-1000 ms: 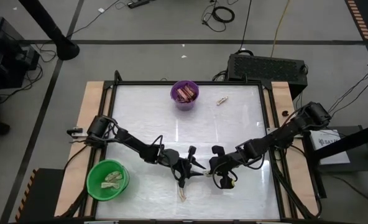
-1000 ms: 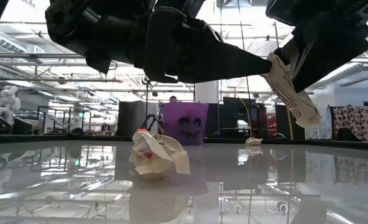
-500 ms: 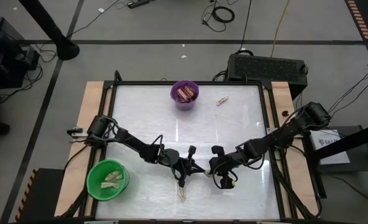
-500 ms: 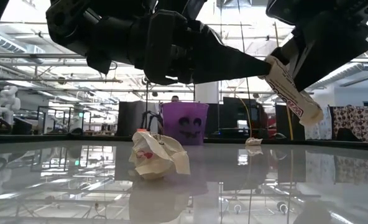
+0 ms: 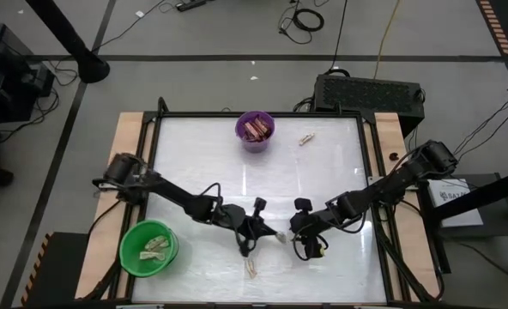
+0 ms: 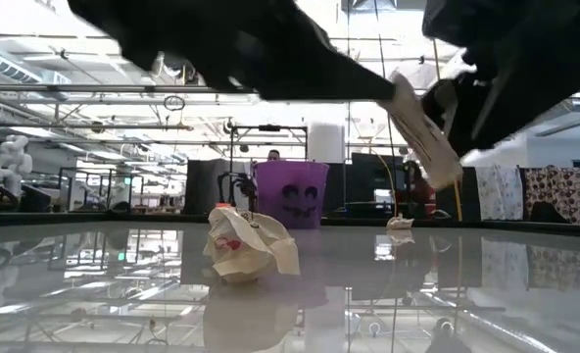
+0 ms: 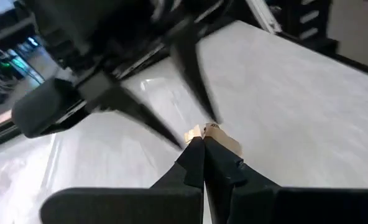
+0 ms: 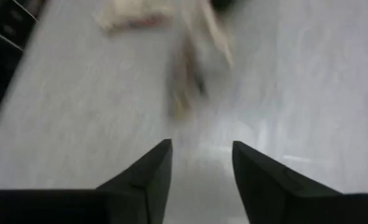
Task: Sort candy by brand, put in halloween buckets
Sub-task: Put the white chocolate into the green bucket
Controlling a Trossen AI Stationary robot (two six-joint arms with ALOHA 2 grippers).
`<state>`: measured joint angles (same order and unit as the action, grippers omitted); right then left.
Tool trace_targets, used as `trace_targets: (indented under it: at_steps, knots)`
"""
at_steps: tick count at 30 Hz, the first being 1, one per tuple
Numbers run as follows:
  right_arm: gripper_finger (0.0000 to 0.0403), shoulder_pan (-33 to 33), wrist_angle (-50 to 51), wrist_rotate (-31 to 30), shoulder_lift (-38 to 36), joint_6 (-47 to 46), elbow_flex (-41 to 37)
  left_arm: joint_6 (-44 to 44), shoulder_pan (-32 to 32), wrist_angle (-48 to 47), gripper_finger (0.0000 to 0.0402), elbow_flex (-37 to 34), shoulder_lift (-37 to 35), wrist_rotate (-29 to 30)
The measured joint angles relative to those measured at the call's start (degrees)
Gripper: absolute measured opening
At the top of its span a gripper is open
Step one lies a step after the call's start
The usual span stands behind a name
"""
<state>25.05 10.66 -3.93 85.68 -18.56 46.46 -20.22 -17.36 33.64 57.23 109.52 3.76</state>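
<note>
A pale cream twisted candy (image 6: 422,127) hangs in the air over the table's near middle, with my left gripper (image 5: 269,233) shut on it. My right gripper (image 5: 293,232) stands open just to its right, its fingers (image 8: 153,168) apart with nothing between them. Another pale candy (image 6: 246,245) lies crumpled on the table near the front edge, and a third (image 5: 306,137) lies at the far right. The purple bucket (image 5: 255,130) at the far middle holds brown bars. The green bucket (image 5: 148,249) at the near left holds pale wrappers. My left gripper pinches the pale candy by its upper end (image 7: 212,132) between the tips of its two shut fingers. The fingers come nearly level from the table's left. The candy hangs tilted below and beyond the fingertips, its lower end (image 6: 442,172) clear of the table.
The table top is white and glossy, with a black frame (image 5: 367,172) around it. Both arms reach in low over the near half and meet at its middle. A black box (image 5: 367,93) stands behind the far right corner.
My left gripper has shut on the upper end of the candy that my right gripper was holding up. My right gripper has then opened and let go. The candy has gone a little toward the table's left with my left gripper.
</note>
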Motion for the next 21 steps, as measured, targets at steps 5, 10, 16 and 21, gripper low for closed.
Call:
trace_targets:
  at_steps: [5,10,16,21]
  knots:
    - [0.0191,0.01,3.36,-0.65,-0.23,-1.87,0.0,1.14,-2.98,-21.61,0.0001,0.04,-11.21,1.77]
    - [0.0201,0.03,3.19,-1.19,-0.23,-3.1,-0.01,14.85,-7.12,-43.55,0.0001,2.43,-23.99,3.48]
    - [0.0201,0.06,-0.03,-7.2,-0.23,-1.27,0.0,37.15,-14.05,-66.2,0.0,8.27,-35.62,3.83]
    - [0.0201,0.06,-4.26,-8.23,-0.23,3.07,0.0,57.7,-20.09,-79.34,0.0,11.8,-41.91,3.96]
